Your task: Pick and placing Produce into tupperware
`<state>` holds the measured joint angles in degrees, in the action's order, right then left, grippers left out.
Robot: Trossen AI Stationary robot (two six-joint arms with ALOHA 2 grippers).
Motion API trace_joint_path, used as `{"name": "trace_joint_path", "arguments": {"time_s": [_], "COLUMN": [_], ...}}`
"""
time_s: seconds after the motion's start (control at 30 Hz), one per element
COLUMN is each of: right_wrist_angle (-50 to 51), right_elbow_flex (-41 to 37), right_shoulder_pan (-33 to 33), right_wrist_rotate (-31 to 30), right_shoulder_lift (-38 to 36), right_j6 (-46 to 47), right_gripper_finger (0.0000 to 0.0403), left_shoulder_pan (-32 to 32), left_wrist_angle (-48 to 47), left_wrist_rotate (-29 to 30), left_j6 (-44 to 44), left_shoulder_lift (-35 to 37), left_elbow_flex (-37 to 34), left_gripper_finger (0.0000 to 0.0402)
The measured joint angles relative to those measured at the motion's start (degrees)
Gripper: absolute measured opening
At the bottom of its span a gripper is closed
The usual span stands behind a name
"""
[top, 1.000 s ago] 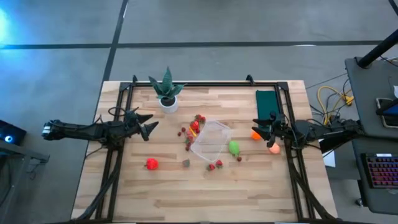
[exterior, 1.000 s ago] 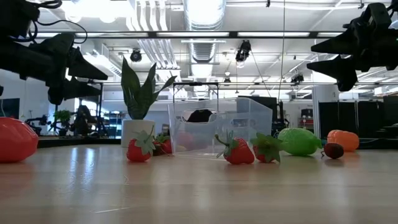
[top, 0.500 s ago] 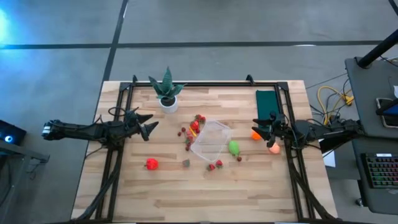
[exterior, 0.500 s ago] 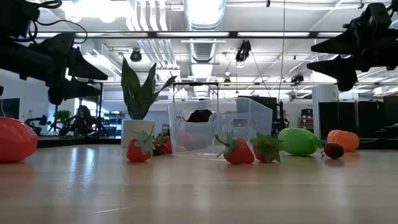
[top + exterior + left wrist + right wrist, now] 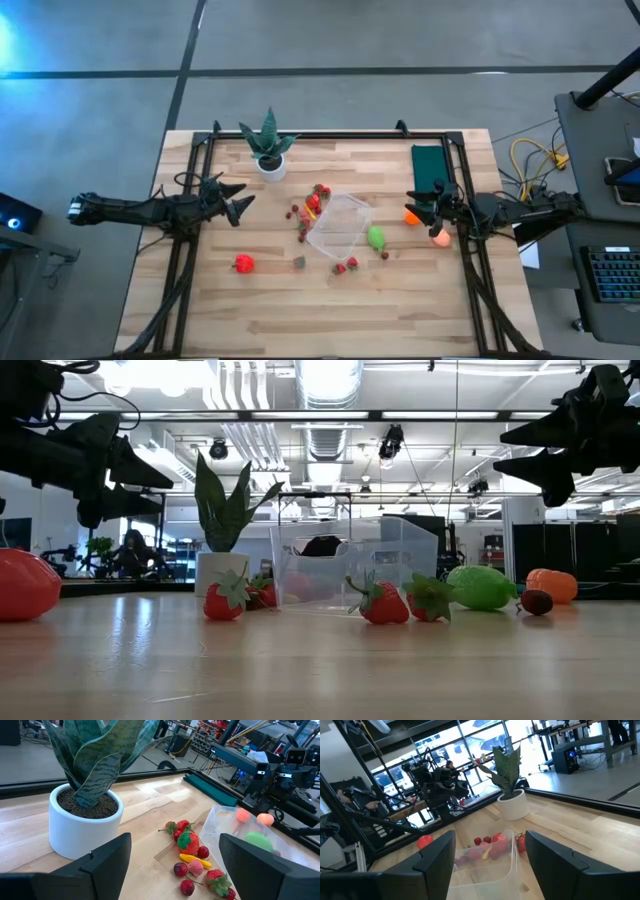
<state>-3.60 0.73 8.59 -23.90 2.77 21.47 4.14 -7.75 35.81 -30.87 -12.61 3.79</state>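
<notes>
Tupperware: clear tub (image 5: 338,226) stood on the wooden table (image 5: 280,310) between the two grippers, nearer the right one, with nothing visibly inside it.
Left gripper: left gripper (image 5: 240,201) hung above the table with fingers spread apart and empty, the potted plant (image 5: 267,148) near it and the tub well beyond its tips.
Right gripper: right gripper (image 5: 416,209) hung above the table with fingers parted and empty, pointed toward the tub.
Produce by right gripper: orange piece (image 5: 411,216) and pink-orange piece (image 5: 441,238) lay just beside it; green piece (image 5: 376,237) lay between it and the tub.
Produce toward left gripper: strawberries and small red bits (image 5: 312,205) clustered against the tub's side facing the left gripper; red piece (image 5: 243,263) lay apart.
Cloth: dark green cloth (image 5: 428,164) lay near the right gripper.
</notes>
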Motion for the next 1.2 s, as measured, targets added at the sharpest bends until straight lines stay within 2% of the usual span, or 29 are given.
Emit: {"name": "trace_joint_path", "arguments": {"time_s": [0.6, 0.63, 0.7, 0.83, 0.93, 1.0, 1.2], "right_wrist_angle": [-0.08, -0.32, -2.25, -6.32, -10.94, -17.21, -43.99], "right_elbow_flex": [0.00, -0.02, -0.02, -0.02, -0.02, -0.02, 1.48], "right_shoulder_pan": [-0.01, 0.01, 0.00, -0.10, -0.10, -0.10, -0.10], "right_wrist_rotate": [0.00, 0.00, -0.22, -5.05, -10.32, -13.36, -13.54], "right_shoulder_lift": [0.01, 0.01, 0.01, -0.01, 0.01, 0.44, 5.21], "right_j6": [1.67, 3.07, 11.50, 29.24, 33.41, 30.43, 13.34], "right_gripper_finger": [0.0231, 0.0231, 0.0231, 0.0231, 0.0231, 0.0231, 0.0231], "left_shoulder_pan": [-0.01, 0.00, 0.00, -0.02, -0.01, -0.02, -0.02], "left_wrist_angle": [0.00, 0.00, 0.00, 0.00, 0.19, 1.64, 9.85], "left_wrist_rotate": [-0.01, 0.00, -0.01, 0.01, 0.03, 0.00, -0.01], "left_j6": [0.00, -0.01, 0.00, 0.01, -0.11, -0.18, -0.29], "left_shoulder_lift": [-0.01, 0.01, 0.01, -0.01, 0.01, -0.01, 0.01], "left_elbow_flex": [0.01, 0.02, 0.00, 0.00, 0.01, -0.14, -0.50], "left_gripper_finger": [0.0288, 0.0288, 0.0288, 0.0288, 0.0288, 0.0288, 0.0288]}}
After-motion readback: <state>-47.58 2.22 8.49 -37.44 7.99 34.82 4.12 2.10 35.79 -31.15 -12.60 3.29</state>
